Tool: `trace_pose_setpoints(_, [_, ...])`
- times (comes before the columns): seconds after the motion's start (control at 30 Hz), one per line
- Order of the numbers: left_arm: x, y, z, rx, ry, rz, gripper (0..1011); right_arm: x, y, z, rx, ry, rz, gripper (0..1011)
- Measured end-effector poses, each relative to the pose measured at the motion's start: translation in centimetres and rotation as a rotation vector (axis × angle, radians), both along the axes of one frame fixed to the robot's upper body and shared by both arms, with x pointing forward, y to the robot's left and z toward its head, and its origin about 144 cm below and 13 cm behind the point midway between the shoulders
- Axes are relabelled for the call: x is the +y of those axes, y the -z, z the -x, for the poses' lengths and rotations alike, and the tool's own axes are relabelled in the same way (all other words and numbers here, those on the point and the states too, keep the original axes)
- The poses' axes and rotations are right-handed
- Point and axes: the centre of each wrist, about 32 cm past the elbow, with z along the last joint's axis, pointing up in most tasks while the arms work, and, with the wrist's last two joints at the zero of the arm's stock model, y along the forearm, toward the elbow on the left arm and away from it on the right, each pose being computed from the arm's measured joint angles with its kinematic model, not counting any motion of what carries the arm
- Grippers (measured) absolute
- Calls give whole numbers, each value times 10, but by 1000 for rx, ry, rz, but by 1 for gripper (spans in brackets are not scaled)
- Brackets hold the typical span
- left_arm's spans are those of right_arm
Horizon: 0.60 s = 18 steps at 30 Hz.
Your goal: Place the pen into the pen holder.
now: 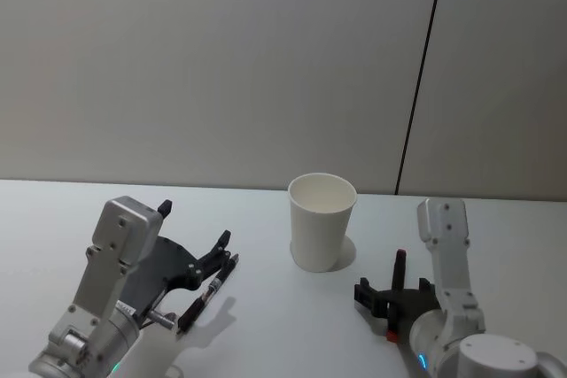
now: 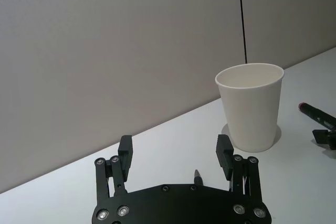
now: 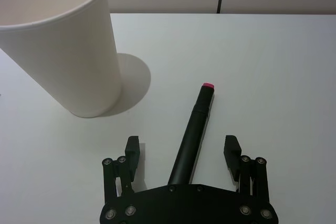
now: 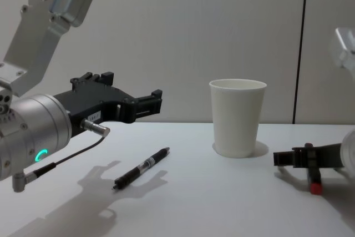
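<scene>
On the table (image 1: 283,329), your cup (image 1: 322,219) stood upright. Your left gripper (image 2: 174,148) hovered, fingers spread, above the pen (image 4: 141,169) lying left of the cup. Your right gripper (image 3: 181,142) sat low, right of the cup, fingers spread beside a red-tipped marker (image 3: 197,124), not touching it.

White table (image 1: 266,334): plain matte top, running back to meet the wall. Wall (image 1: 221,59): pale grey, flat, unmarked, in two panels. Thin dark seam (image 1: 421,68) divides them, right of centre in the head view. It leans slightly and runs from the top edge down to the tabletop line. Soft shadows lie on the table.
</scene>
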Motion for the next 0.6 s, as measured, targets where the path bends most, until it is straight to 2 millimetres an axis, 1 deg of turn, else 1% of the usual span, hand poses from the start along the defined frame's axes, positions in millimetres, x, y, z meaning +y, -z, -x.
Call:
trace_pose_setpoints(0.23, [0, 0, 0, 0, 0, 0, 1000, 2, 1, -1, 6, 8, 2, 1001])
trace_pose_setpoints(0.33, [0, 0, 0, 0, 0, 0, 1000, 3, 2, -1, 8, 10, 3, 974])
trace_pose_setpoints(0.47, [0, 0, 0, 0, 0, 0, 1000, 3, 2, -2, 10, 14, 5, 863])
trace_pose_setpoints(0.53, [0, 0, 0, 0, 0, 0, 1000, 4, 3, -2, 11, 15, 5, 830])
trace_pose_setpoints(0.6, [0, 0, 0, 0, 0, 0, 1000, 4, 3, -2, 12, 15, 5, 762])
